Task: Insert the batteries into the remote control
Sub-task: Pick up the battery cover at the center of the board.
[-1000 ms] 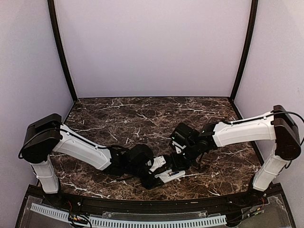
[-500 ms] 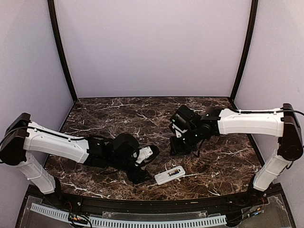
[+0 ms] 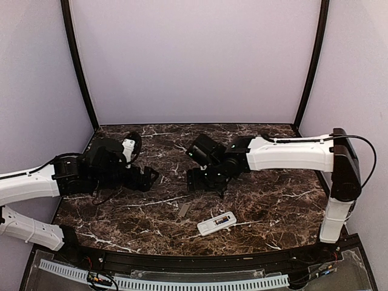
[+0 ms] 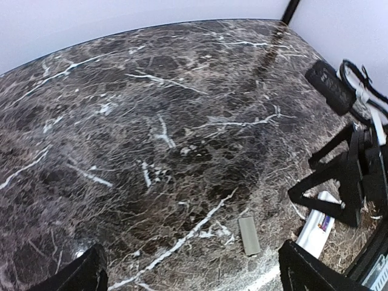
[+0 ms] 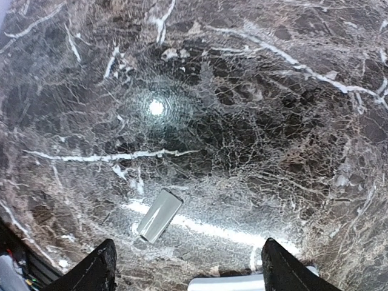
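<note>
Black fingers of the left gripper (image 3: 150,178) stand spread wide above the left half of the table with nothing between them; its wrist view shows only the table and what lies on it through the gap. To its right, nearer the front edge, a small flat grey cover piece (image 3: 183,210) lies alone on the surface. Above and just right of it hangs the right gripper (image 3: 197,179), its jaws also apart and holding nothing. Further right, near the front edge, lies the remote control (image 3: 217,223): a slim white plastic rectangle, flat on the stone, slanted so that its right end points away from the arms, with a small dark patch toward that end. It touches neither gripper. The table (image 3: 279,200) is dark brown marble with white veins, glossy under the light. Pale lilac walls enclose it, with black posts in the back corners
</note>
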{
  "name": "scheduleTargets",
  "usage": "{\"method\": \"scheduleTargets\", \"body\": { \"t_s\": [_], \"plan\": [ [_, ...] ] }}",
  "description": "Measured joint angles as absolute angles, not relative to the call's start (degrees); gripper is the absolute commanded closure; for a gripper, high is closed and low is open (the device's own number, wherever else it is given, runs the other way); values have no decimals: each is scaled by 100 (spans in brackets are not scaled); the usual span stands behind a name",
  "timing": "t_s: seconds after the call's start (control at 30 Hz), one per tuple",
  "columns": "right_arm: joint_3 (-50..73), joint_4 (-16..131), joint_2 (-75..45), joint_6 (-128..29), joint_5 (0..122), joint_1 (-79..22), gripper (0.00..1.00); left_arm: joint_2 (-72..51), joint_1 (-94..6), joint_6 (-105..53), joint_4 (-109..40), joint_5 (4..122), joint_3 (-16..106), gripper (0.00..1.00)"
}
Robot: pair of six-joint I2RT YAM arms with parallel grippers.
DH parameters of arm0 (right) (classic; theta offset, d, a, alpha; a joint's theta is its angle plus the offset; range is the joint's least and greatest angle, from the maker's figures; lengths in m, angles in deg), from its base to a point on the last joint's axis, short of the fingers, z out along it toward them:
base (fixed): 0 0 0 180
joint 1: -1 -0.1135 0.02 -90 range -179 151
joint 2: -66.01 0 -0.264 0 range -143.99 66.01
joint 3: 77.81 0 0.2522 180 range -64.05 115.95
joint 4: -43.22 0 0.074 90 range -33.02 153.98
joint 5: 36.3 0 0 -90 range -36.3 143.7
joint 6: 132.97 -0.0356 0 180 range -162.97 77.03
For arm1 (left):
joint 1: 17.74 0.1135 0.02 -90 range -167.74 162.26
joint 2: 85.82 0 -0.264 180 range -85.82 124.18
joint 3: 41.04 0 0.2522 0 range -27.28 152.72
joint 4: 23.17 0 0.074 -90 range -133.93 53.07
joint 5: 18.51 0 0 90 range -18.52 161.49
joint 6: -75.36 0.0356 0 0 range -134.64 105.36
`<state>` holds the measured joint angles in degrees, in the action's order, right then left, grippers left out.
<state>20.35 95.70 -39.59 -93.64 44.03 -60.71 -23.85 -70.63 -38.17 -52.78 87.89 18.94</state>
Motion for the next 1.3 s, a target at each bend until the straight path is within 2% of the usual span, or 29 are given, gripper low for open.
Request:
{"method": "scheduleTargets", "body": {
  "t_s": [0.03,0.07,0.1,0.27,0.47,0.77,1.3],
  "plan": [
    [2180,9585,-4162,-9426,4342,-6143,13,-2494,-7047,-3922,-5348,8905,1830,1],
    [2431,9703,-4440,-9445,4235,-6235,5,-2592,-7021,-4033,-5425,9038,1736,1],
    [2595,9754,-4628,-9500,4169,-6294,2,-2629,-6999,-4121,-5495,9115,1671,1],
    [3408,10117,-5362,-9659,3852,-6497,1,-2575,-6936,-4462,-5866,9381,1404,1],
    [3749,10254,-5753,-9880,3848,-6506,1,-2590,-6925,-4560,-6024,9584,1334,1],
    [3882,10302,-5937,-10315,3821,-6512,12,-3071,-6921,-4553,-5997,9748,1033,1],
    [4457,10597,-6686,-10199,3891,-6818,28,-3007,-6921,-4521,-5925,9722,1004,1]
  ]
}}
